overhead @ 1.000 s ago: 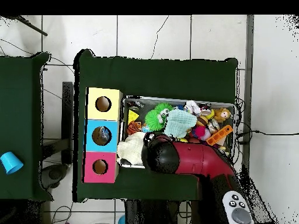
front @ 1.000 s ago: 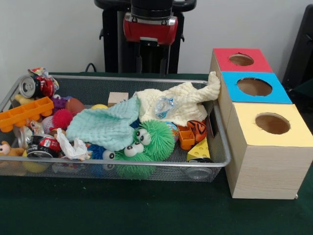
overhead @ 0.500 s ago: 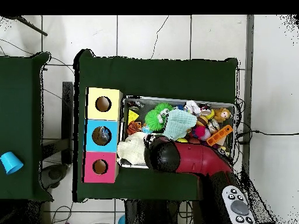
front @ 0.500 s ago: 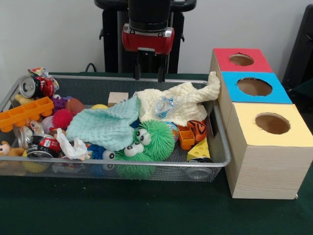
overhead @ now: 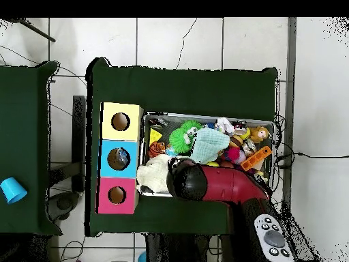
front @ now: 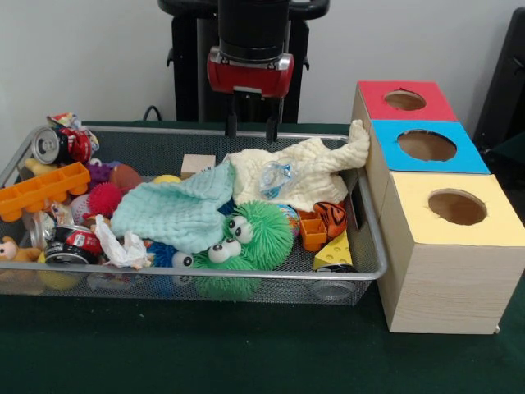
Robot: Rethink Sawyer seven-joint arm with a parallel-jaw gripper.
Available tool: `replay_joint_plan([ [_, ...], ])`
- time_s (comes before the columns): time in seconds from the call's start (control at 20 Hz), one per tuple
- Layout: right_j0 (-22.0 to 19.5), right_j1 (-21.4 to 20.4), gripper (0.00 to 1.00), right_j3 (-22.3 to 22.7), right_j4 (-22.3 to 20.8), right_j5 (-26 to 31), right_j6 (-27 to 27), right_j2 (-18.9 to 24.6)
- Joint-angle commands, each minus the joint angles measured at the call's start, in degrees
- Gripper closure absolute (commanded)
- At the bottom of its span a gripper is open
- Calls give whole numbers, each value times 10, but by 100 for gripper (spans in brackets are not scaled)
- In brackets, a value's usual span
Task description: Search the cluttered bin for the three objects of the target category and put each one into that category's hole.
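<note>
Wire bin [front: 365, 238] on the green desk [front: 246, 353] brims with clutter: a mint cloth [front: 176, 209] over a green fuzzy toy [front: 246, 238], a cream cloth [front: 308, 168] at 1 o'clock, an orange tray [front: 41, 189] at 9. The end effector [front: 250, 127] hangs empty above the far rim, fingers [front: 231, 123] fully parted. From overhead, the sorting box [overhead: 120, 158] lies at the bin's 9 o'clock; the red arm [overhead: 221, 185] covers the bin's 6 o'clock edge.

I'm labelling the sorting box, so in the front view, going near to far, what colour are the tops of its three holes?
yellow top → blue top → red top
</note>
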Motion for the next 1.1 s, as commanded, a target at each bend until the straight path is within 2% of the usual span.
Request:
replay_joint_plan([
  [0.05,19,12,0,-39,8,-9,78,-7],
  [0.4,34,16,0,-49,18,-3,84,-16],
  [1.1,31,40,0,-49,10,-41,81,-21],
])
